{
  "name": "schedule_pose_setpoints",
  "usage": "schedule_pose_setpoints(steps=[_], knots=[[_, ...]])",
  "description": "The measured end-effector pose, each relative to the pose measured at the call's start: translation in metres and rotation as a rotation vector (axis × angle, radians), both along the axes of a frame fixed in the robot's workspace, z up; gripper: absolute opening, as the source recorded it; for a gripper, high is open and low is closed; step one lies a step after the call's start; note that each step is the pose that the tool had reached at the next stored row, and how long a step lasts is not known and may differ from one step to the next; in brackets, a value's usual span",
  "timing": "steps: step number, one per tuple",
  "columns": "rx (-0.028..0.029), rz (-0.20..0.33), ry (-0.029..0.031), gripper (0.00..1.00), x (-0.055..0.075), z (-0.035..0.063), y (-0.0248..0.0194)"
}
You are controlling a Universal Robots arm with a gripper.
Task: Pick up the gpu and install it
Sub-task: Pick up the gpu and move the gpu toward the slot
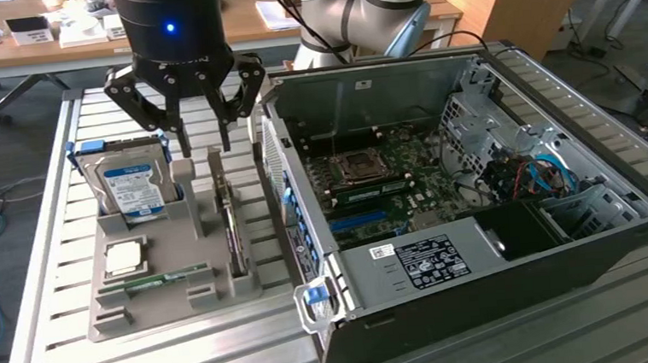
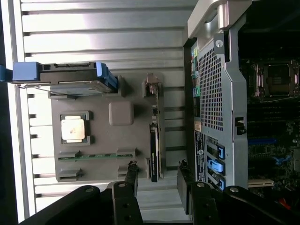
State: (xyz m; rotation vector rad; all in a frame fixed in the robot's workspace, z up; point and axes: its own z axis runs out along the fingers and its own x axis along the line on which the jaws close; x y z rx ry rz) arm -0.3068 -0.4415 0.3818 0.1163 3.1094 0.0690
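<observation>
The exterior camera stands off from me, high up, looking down at a slant over the slatted table (image 1: 142,357), the parts tray (image 1: 117,320) and the open computer case (image 1: 448,310). My wrist camera looks straight down past my gripper (image 2: 158,169), much closer; both see the tray and the case's wall beside it

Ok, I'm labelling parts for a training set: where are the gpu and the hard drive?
gpu (image 1: 232,231), exterior view, upper edge of the upright card.
hard drive (image 1: 133,193), exterior view, its blue-white label.

Gripper (image 1: 205,143), jaws apart, hovers above upright gpu (image 1: 232,222).
</observation>
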Motion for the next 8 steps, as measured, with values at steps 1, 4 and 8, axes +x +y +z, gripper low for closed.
schedule_pose_setpoints(steps=[1, 4, 8], knots=[[0.0002, 0.0, -0.0002, 0.47, 0.0, -0.0004, 0.0], [0.0, 0.0, -0.0001, 0.47, 0.0, -0.0017, 0.0], [0.0, 0.0, 0.0, 0.47, 0.0, -0.0026, 0.0]])
